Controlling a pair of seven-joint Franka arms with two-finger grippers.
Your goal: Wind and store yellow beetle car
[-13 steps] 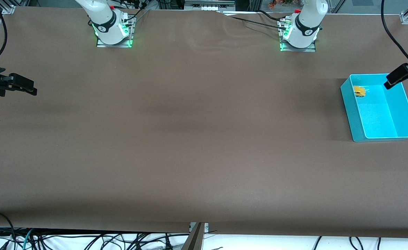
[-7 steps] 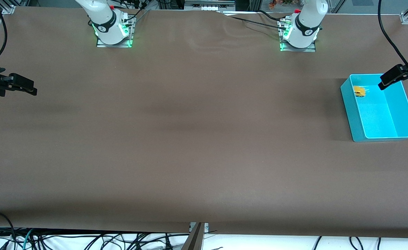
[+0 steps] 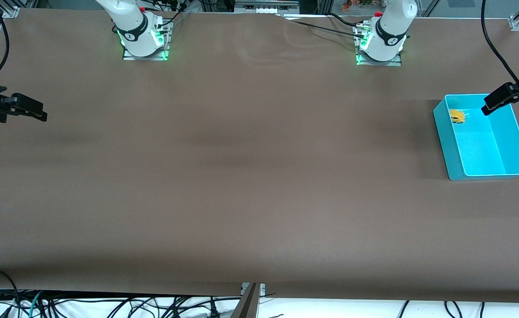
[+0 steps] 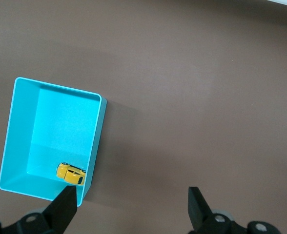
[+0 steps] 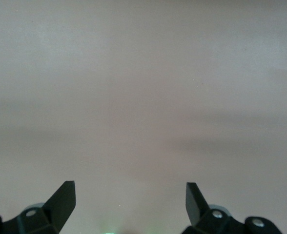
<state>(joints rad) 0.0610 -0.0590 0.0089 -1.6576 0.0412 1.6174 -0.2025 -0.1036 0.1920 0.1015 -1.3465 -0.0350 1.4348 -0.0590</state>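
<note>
Already inside, the yellow beetle car lay on the floor of the turquoise bin, tucked into the corner farthest from the front camera, close against the wall facing the right arm's end of the table. The left gripper hung in the air over the bin's rim toward the robots' bases, its fingers spread wide and holding nothing. The right gripper waited above the right arm's end of the brown table, jaws likewise parted and empty.
</note>
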